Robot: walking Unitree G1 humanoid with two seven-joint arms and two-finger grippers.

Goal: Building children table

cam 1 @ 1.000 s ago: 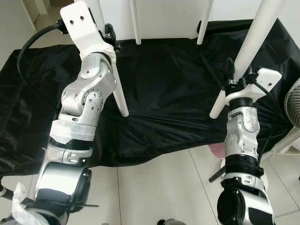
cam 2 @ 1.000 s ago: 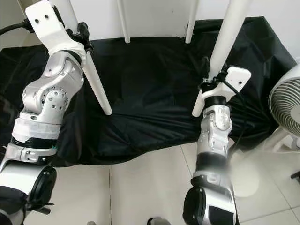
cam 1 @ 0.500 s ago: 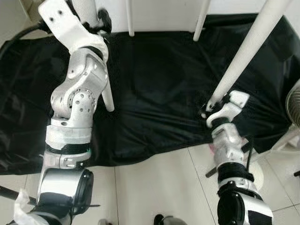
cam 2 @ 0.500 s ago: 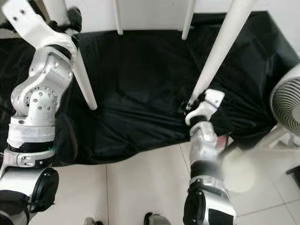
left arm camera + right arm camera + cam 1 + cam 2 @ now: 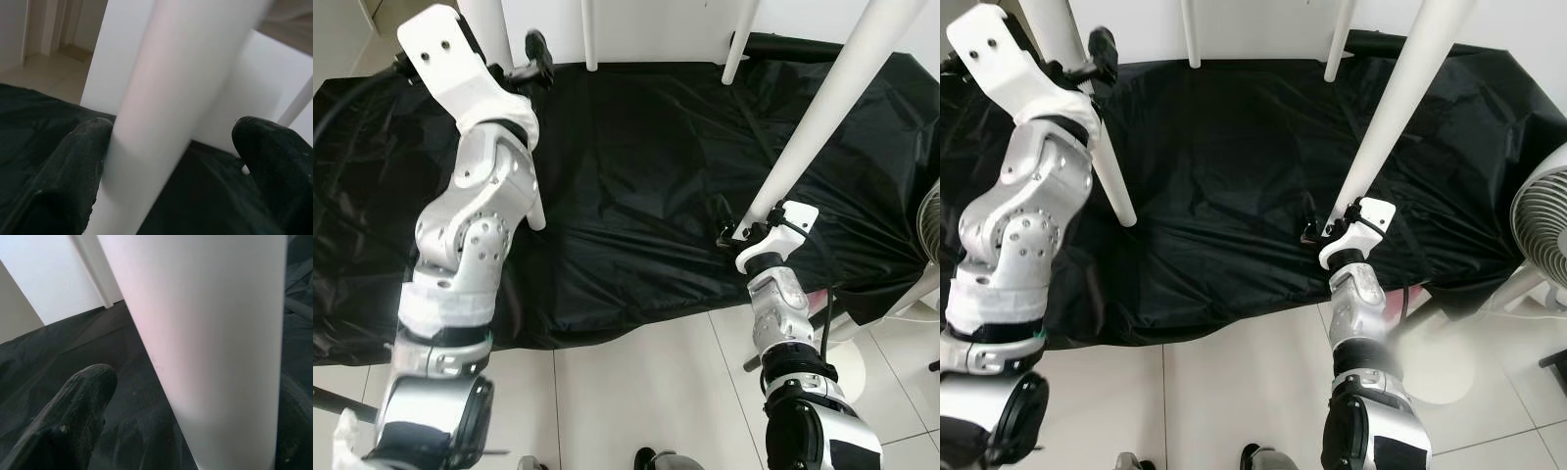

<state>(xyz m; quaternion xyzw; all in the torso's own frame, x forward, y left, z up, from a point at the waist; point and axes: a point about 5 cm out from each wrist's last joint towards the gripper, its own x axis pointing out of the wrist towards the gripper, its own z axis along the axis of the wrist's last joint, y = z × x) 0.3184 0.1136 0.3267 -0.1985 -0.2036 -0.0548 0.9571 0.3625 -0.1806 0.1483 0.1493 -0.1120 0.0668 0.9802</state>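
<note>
A black sheet (image 5: pixel 646 166) lies wrinkled over a work table on a floor of pale tiles (image 5: pixel 636 392), its near edge falling just ahead of the robot. A white wall (image 5: pixel 1263 20) closes the far side. A white fan (image 5: pixel 1542 230) stands on its round base at the right edge of the sheet.

The children's table is seen as four white, round, smooth legs rising from the sheet and leaving the frame at the top. Two thin-looking far legs (image 5: pixel 588 34) (image 5: pixel 740 41) stand near the wall. The near left leg (image 5: pixel 1087 117) slants down to the sheet beside the left arm. The near right leg (image 5: pixel 822 108) leans from the upper right down to the sheet near the right wrist. The tabletop is out of frame.

The left gripper (image 5: pixel 171 156) is raised high on the near left leg. Its two black fingers (image 5: pixel 78 166) stand on either side of the leg; one pad touches the leg, while the other stands apart from it with a gap, so the claw is spread wider than the leg and not clamped.

The right gripper (image 5: pixel 729 227) sits low at the foot of the near right leg, close to the sheet. In the right wrist view the leg passes between a black finger (image 5: pixel 78 411) and the other at the frame edge, with a visible gap on one side. Whether the claw grips the leg cannot be told.
</note>
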